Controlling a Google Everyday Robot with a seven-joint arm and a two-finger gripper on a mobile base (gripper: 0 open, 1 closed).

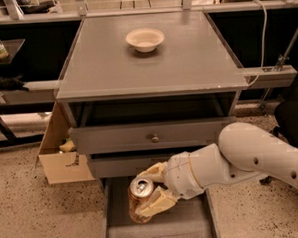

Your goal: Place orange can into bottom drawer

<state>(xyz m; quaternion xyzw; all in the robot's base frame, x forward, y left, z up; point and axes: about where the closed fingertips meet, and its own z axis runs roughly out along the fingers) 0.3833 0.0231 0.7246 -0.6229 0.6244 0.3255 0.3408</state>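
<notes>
In front of the grey cabinet, just above the pulled-out, shallow grey tray-like bottom drawer (162,231), the small copper-orange metal drink can with a silver top (140,201) hangs upright, its base low over the drawer's left rear part; whether it touches the floor there cannot be told. The cream two-finger gripper (148,190) on the bulky white robot arm (251,158) is clamped on the can, one finger over its upper side and the other along its lower front. Above it, the grey drawer with a round metal knob (154,138) is closed, and a cream bowl (145,39) sits alone on the grey tabletop (186,64), well apart from the action. A brown cardboard box (58,163) stands on the speckled floor to the cabinet's left. The task looks far along: the can is picked up and carried to the open drawer. What seems left is setting it down on the drawer floor, parting the fingers and drawing the arm clear.
</notes>
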